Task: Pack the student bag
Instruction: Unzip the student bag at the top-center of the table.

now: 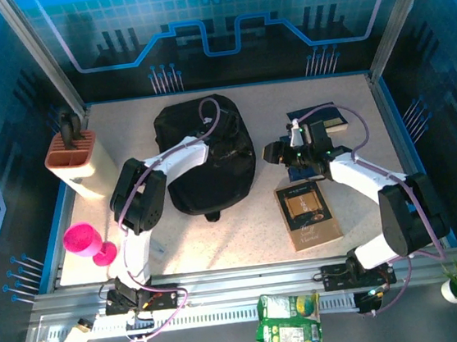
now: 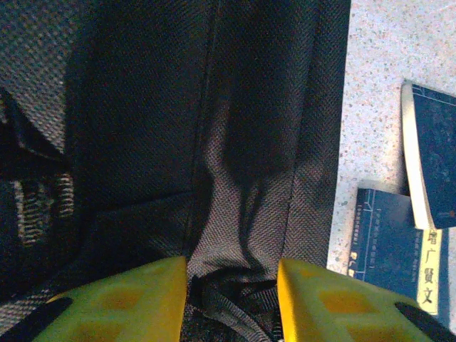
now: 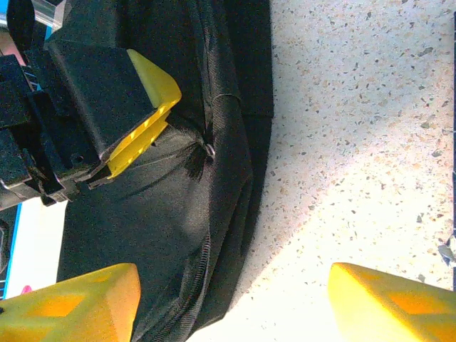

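The student bag [image 1: 202, 153], a large black fabric backpack, lies flat in the middle of the table. My left gripper [image 1: 229, 142] reaches over its right part. In the left wrist view the yellow fingers [image 2: 313, 299] stand part open at a puckered fold of the student bag [image 2: 235, 142], with a webbing strap between them. My right gripper [image 1: 274, 151] hovers open beside the bag's right edge. In the right wrist view the right gripper [image 3: 234, 274] has one finger over the student bag [image 3: 164, 214] and the other over bare table. The left gripper's finger [image 3: 146, 107] presses into the fabric there.
A brown book [image 1: 308, 214] lies right of the bag, and blue books [image 1: 322, 119] lie behind the right gripper, also in the left wrist view [image 2: 434, 164]. A beige holder [image 1: 78, 159] and a pink cup [image 1: 83, 239] stand at the left. A green packet [image 1: 289, 321] lies on the front rail.
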